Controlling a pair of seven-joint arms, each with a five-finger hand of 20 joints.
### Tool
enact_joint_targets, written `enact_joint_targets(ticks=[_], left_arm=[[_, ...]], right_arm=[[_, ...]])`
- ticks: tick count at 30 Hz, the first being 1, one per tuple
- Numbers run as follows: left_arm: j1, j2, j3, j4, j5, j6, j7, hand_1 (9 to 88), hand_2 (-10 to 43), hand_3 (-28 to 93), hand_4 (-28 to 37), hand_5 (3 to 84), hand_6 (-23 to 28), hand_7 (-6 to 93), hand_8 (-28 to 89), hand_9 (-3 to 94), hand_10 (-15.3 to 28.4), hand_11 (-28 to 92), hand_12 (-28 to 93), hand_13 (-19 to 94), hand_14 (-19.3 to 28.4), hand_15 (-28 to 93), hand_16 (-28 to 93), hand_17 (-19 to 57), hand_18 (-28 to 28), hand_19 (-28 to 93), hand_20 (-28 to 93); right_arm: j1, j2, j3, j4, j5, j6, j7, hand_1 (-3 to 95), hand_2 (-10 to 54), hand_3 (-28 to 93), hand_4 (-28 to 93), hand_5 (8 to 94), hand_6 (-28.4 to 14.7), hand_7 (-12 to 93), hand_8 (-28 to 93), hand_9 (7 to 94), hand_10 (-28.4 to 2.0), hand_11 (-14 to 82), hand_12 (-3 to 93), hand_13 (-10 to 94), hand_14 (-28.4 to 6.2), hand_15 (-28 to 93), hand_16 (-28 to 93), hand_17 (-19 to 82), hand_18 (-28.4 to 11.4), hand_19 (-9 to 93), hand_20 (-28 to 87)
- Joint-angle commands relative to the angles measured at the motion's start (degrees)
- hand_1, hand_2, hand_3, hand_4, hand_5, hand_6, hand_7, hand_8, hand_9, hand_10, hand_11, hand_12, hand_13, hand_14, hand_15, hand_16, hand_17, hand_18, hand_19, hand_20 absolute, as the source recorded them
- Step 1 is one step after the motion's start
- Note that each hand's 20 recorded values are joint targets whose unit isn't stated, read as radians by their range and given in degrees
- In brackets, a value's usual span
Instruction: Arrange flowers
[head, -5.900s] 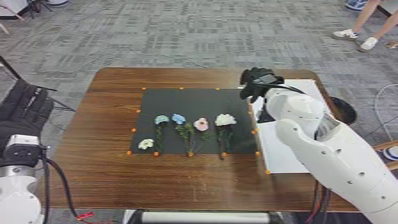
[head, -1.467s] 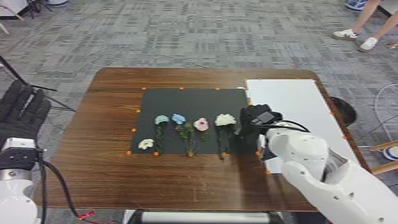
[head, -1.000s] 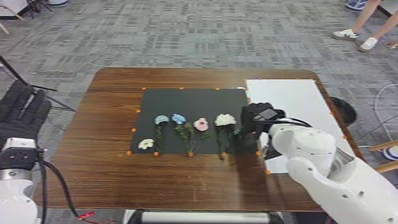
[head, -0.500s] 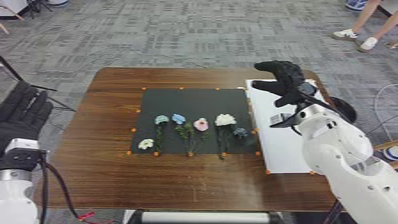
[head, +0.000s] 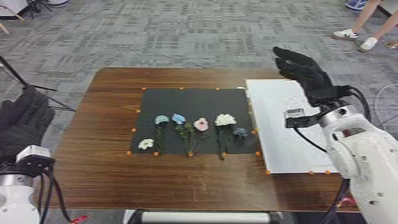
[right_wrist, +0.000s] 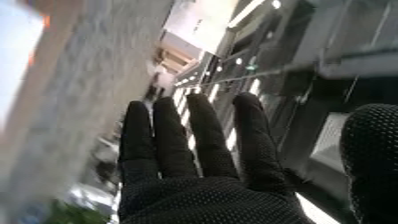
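Black mat (head: 191, 102), one stem (head: 221, 148) (just) past edge

The dark blue flower (head: 240, 132) seems rather blurred.

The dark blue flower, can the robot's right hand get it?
Probably yes. The right hand is open and empty near the far end of the white sheet, and nothing seems to stand between it and the dark blue flower on the black mat.

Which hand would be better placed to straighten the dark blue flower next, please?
Probably right: the open, black-gloved right hand, near the white sheet, is closer to the dark blue flower than the left hand.
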Motion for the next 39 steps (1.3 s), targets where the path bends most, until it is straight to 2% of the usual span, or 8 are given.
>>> enact_joint_targets(ticks=[1, 8, 12, 14, 16, 19, 31, 39], left_arm=[[1.03, -0.72, -0.47, 1.24, -2.4, -4.39, 1.09, 21.4, 9.9, 72, -28.3, 34.0, 3.6, 4.3, -7, 24.8, 10.4, 8, 9, 15, 7.5, 5, -2, -4.8, 9.2, 14, 10], [0.69, -0.46, -0.42, 1.39, -2.17, -4.55, 0.54, 21.7, 9.9, 71, -28.3, 33.8, 3.6, 4.1, -7, 24.6, 10.3, 7, 9, 15, 7.5, 4, -1, -4.8, 9.1, 13, 10], [0.75, -0.12, -0.72, 1.49, -3.24, -5.55, 0.62, 21.5, 9.9, 71, -28.3, 34.0, 3.7, 4.1, -7, 24.6, 10.3, 7, 9, 15, 7.5, 4, 0, -4.8, 9.1, 13, 10], [1.03, -0.11, -1.08, 1.36, -2.66, -5.32, 0.58, 21.4, 9.8, 71, -28.3, 34.2, 3.8, 4.1, -7, 24.6, 10.3, 7, 9, 15, 7.7, 4, 0, -4.8, 9.2, 13, 10], [0.91, -0.07, -1.08, 1.42, -3.13, -5.58, 0.59, 21.4, 9.7, 71, -28.3, 34.3, 3.8, 4.2, -7, 24.7, 10.3, 7, 9, 15, 7.8, 4, 0, -4.8, 9.2, 13, 10], [0.81, 0.02, -1.11, 1.4, -2.8, -5.69, 0.28, 21.4, 9.7, 71, -28.3, 34.4, 3.8, 4.1, -7, 24.8, 10.3, 7, 9, 15, 7.8, 4, 0, -4.8, 9.2, 13, 10], [0.51, 0.15, -1.12, 1.38, -2.73, -5.47, 0.22, 21.6, 9.7, 71, -28.3, 34.6, 3.9, 4.3, -7, 25.1, 10.4, 7, 9, 16, 8.2, 4, 0, -4.8, 9.3, 13, 10], [0.89, 0.26, -1.23, 1.04, -2.94, -5.1, 0.62, 21.6, 9.8, 71, -28.3, 34.6, 4.0, 4.3, -7, 25.1, 10.4, 7, 9, 16, 8.3, 5, 0, -4.8, 9.4, 14, 10]], right_arm=[[-2.82, -1.86, 1.93, -0.74, 25.92, 3.8, -2.31, 6.6, 8.0, 81, -24, 33.7, -1.9, 6, -8, 32.7, -14.7, 4.9, 12.1, 18, -14.8, 18, 7, 6, -16.5, 30, 10], [-5.08, -2.23, 3.36, -2.04, 26.77, 4.72, -2.26, 6.6, 8.4, 81, -24, 34.7, -2.0, 6, -8, 32.7, -14.7, 5.0, 12.0, 18, -13.6, 16, 8, 6, -16.4, 29, 11], [-5.68, -2.53, 3.7, -2.42, 26.75, 5.04, -2.26, 6.6, 8.6, 81, -24, 35.2, -2.1, 7, -9, 33.0, -14.6, 5.1, 11.8, 18, -13.4, 16, 8, 6, -16.6, 30, 11], [-5.28, -2.69, 3.31, -2.25, 27.02, 5.22, -2.35, 6.6, 8.7, 81, -24, 35.4, -2.1, 7, -9, 33.0, -14.6, 5.1, 11.8, 18, -13.3, 16, 8, 6, -16.8, 30, 11], [-5.33, -2.81, 3.33, -2.31, 26.65, 4.95, -2.44, 6.6, 8.8, 81, -24, 35.5, -2.1, 7, -9, 33.0, -14.7, 5.2, 11.8, 19, -13.3, 16, 8, 6, -17.0, 30, 11], [-5.58, -2.76, 3.4, -2.58, 26.8, 4.91, -2.38, 6.7, 8.8, 81, -24, 35.8, -2.1, 7, -9, 33.1, -14.7, 5.2, 11.8, 19, -13.3, 16, 8, 6, -17.1, 30, 11], [-5.28, -1.83, 3.34, -2.66, 27.16, 4.31, -1.98, 6.9, 8.9, 81, -24, 36.8, -2.3, 7, -9, 33.6, -14.4, 5.5, 11.8, 20, -13.6, 16, 8, 6, -17.6, 31, 12], [-5.5, -1.68, 3.58, -2.99, 27.35, 3.96, -1.95, 7.0, 8.8, 81, -24, 37.3, -2.3, 7, -9, 33.7, -14.4, 5.3, 11.7, 20, -13.7, 16, 9, 6, -17.7, 31, 11]])
